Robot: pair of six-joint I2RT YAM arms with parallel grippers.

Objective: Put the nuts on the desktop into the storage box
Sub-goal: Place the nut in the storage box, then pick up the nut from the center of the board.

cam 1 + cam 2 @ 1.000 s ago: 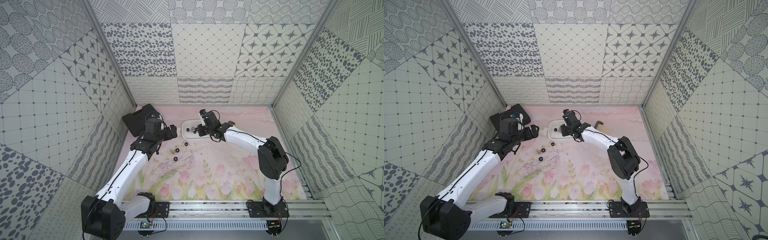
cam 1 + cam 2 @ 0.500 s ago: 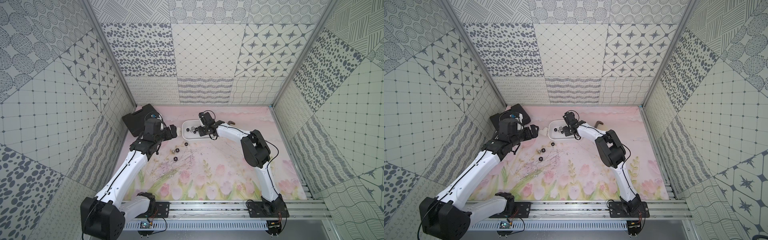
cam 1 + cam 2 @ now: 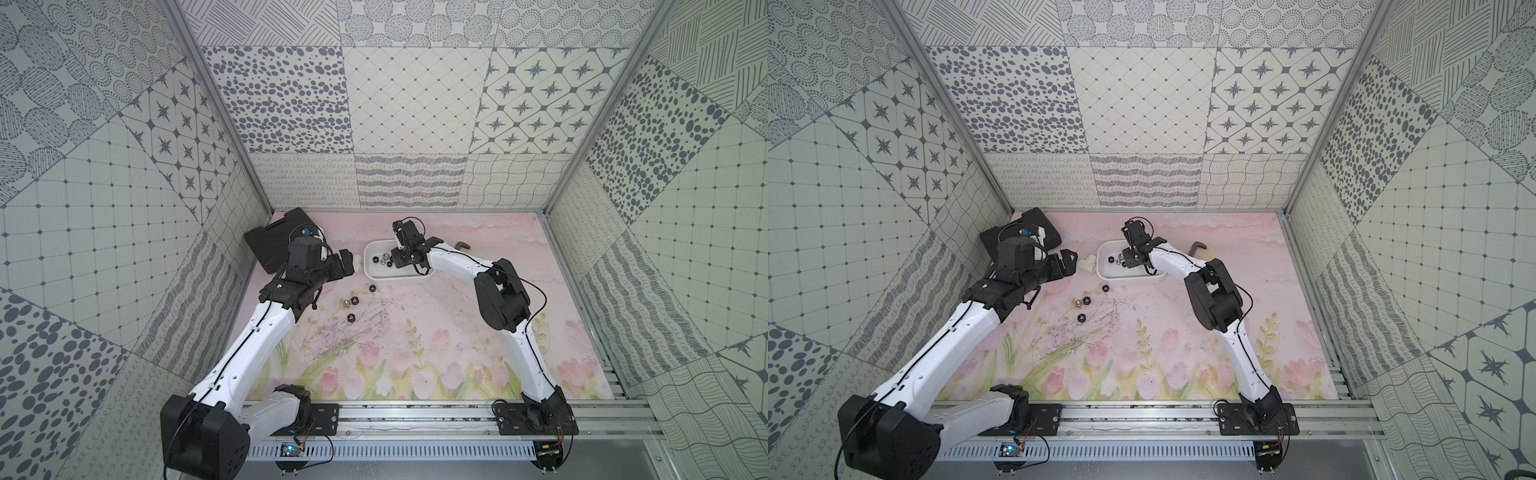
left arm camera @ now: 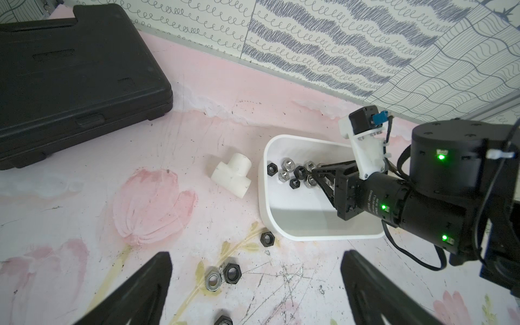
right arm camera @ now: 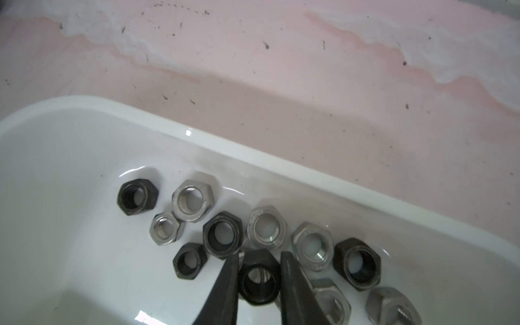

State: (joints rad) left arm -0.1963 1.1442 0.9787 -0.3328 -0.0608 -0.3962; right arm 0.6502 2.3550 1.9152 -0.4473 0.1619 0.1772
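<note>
My right gripper [image 5: 259, 254] is shut on a black nut [image 5: 259, 278] inside the white storage box [image 5: 253, 157], low over its floor. Several black and silver nuts [image 5: 192, 200] lie in a cluster around the held one. In both top views that gripper [image 3: 397, 259] [image 3: 1128, 261] reaches into the box [image 3: 374, 274] [image 3: 1129, 279] from the right. On the desktop in front of the box lie several nuts: a black one [image 4: 267, 239], a black and silver pair [image 4: 232, 273], and another black one [image 3: 351, 318]. My left gripper [image 4: 256, 254] hangs open above them, holding nothing.
A black plastic case [image 3: 270, 241] lies at the back left beside my left wrist. A white T-shaped fitting [image 4: 232, 174] sits just left of the box. A dark hex key [image 3: 462, 246] lies right of the box near the back wall. Patterned walls close in three sides.
My right arm's elbow has swung in to the left, and its gripper has shifted slightly left inside the box, still shut. The left arm has not moved.
</note>
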